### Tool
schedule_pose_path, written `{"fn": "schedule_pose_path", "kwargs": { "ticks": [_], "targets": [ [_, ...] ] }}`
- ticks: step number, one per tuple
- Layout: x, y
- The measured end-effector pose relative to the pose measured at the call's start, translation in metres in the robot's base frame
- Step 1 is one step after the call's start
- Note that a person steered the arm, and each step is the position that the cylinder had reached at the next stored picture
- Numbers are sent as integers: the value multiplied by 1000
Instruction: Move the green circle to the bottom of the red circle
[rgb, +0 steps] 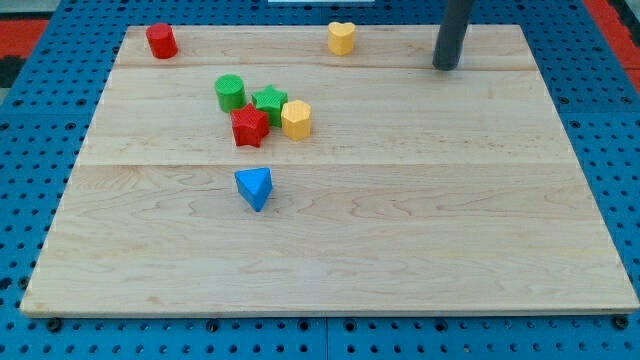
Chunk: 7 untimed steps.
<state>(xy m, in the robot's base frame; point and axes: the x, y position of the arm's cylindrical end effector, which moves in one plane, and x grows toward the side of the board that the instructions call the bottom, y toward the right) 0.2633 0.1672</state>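
Note:
The green circle (230, 92) stands on the wooden board, left of the middle toward the view's top. It touches a cluster: a green star (269, 101) to its right and a red star (249, 126) below it. The red circle (161, 41) stands alone near the board's top left corner, up and to the left of the green circle. My tip (446, 66) rests near the board's top right, far to the right of both circles and touching no block.
A yellow hexagon (296, 119) sits at the right of the cluster. A yellow heart (342, 38) stands at the top edge near the middle. A blue triangle (254, 187) lies below the cluster. The board (420, 230) lies on a blue pegboard.

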Motion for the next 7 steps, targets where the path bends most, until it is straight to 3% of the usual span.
{"fn": "schedule_pose_path", "kwargs": {
  "ticks": [1,2,5,6,7],
  "targets": [
    [-16,-9],
    [-20,-77],
    [-30,-159],
    [0,-108],
    [1,-106]
  ]
}}
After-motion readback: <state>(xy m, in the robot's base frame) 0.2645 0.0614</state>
